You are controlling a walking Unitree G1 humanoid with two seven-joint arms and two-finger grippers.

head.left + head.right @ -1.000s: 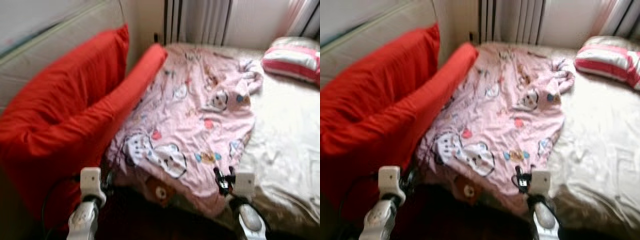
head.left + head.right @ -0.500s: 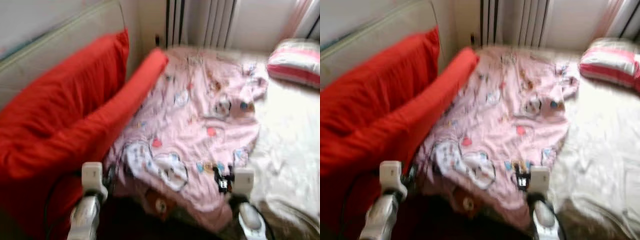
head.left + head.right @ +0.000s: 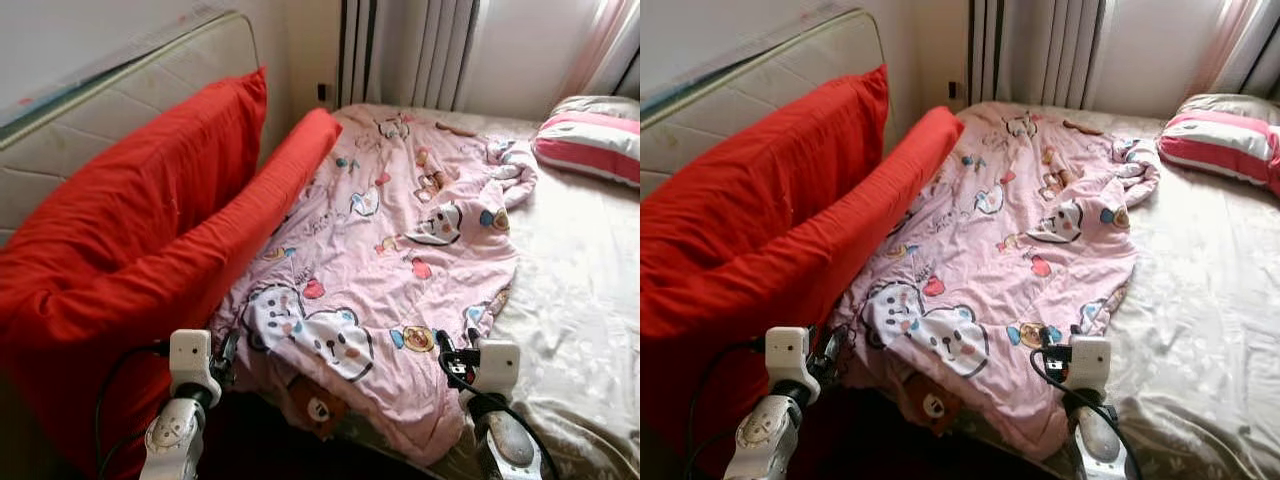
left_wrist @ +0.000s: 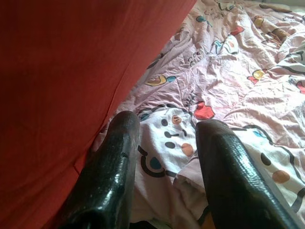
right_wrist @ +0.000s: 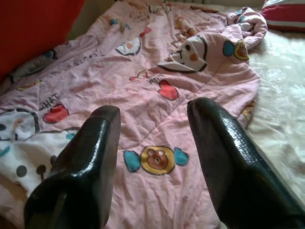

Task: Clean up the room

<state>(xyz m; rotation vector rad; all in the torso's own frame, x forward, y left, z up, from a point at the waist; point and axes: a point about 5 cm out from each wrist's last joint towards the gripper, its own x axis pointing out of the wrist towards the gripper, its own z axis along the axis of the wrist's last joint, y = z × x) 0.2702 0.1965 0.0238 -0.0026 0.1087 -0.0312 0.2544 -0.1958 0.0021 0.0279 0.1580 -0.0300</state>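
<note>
A pink quilt with cartoon animals (image 3: 400,240) lies rumpled across the left part of the bed, its near corner hanging over the bed's edge. My left gripper (image 4: 167,124) is open, its fingers hovering just above the quilt's near left corner, beside the red cushion (image 4: 71,71). My right gripper (image 5: 155,109) is open too, with nothing between its fingers, low over the quilt's near right part by a bear print (image 5: 153,159). In the left eye view both wrists show at the bottom, the left gripper (image 3: 226,356) and the right gripper (image 3: 446,358).
A big red cushion (image 3: 120,230) and a red bolster (image 3: 270,190) lean against a pale padded headboard (image 3: 110,100) on the left. A pink-and-white striped pillow (image 3: 590,140) lies at the far right on the beige sheet (image 3: 580,290). Curtains (image 3: 420,50) hang behind.
The head camera has shifted slightly and the picture has sharpened. Both arms stay at the near edge of the quilt, and the quilt lies as before.
</note>
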